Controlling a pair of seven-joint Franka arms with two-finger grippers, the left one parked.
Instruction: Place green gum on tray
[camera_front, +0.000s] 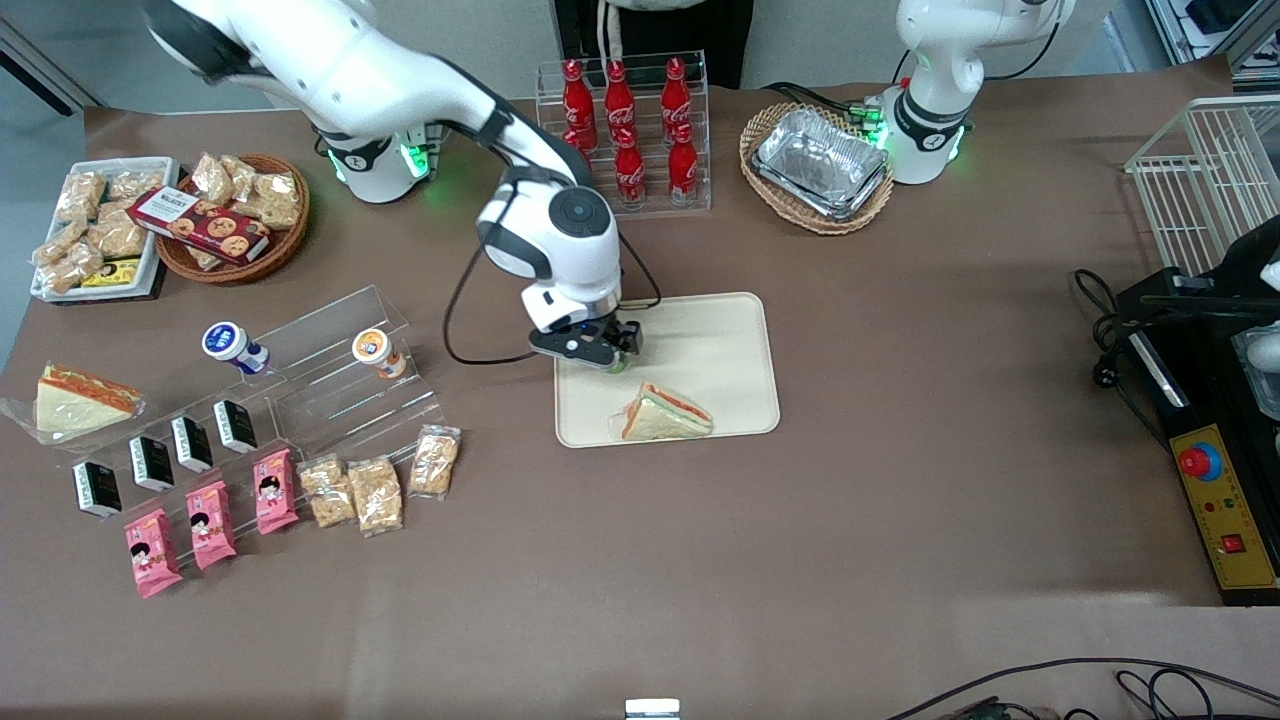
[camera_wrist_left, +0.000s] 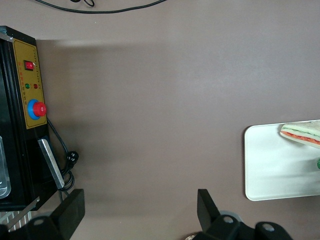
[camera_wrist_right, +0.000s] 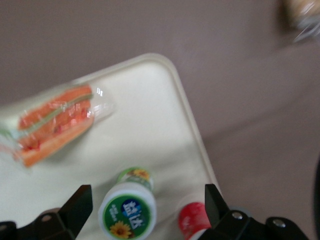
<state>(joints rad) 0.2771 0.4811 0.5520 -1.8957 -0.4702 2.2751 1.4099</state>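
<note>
Seemingly one green gum (camera_wrist_right: 127, 216), open hand (camera_wrist_right: 145, 205), tray (camera_wrist_right: 150, 130)

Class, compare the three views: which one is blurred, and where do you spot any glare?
Right wrist view: motion-blurred, the sandwich smeared, though the green gum on the tray below the open claw is legible. Front view: sharp, evenly lit, glare on the foil container. Left wrist view: sharp.

A brown cloth-covered table (camera_front: 900, 500) fills the scene under even light, with a black control box (camera_front: 1215, 470) bearing a red button at the parked arm's end, a white wire rack (camera_front: 1205, 180) beside it, and grey floor past the table's edge
</note>
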